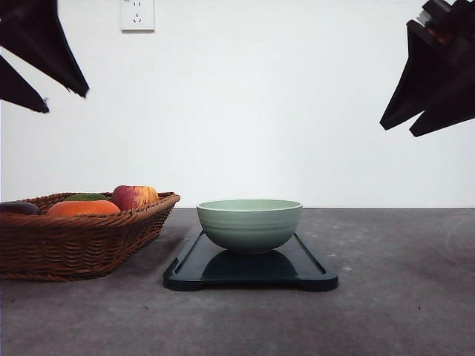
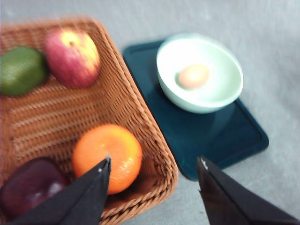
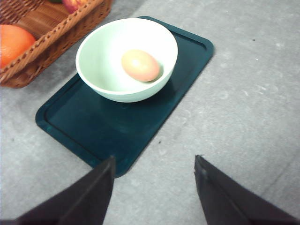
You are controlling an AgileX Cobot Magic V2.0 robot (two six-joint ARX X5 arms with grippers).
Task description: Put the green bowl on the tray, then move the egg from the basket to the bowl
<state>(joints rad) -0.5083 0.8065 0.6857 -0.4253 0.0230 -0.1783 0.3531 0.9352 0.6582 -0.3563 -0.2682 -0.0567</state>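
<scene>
Jaws spread and empty on both the left gripper [image 2: 153, 176] and the right gripper [image 3: 154, 171], each raised high, at 10 and 2 o'clock in the front view, well clear of the table [image 1: 401, 297]. Below them, the egg [image 3: 140, 65] lying in the green bowl [image 1: 249, 222], bowl seated on the tray [image 1: 223, 276], the basket [image 1: 74, 245] just beside at 9 o'clock, holding an orange [image 2: 108, 157], an apple [image 2: 71, 56] and other produce. Judged from this: both steps done, nothing left to grasp, only a retreat to rest with arms kept high.
</scene>
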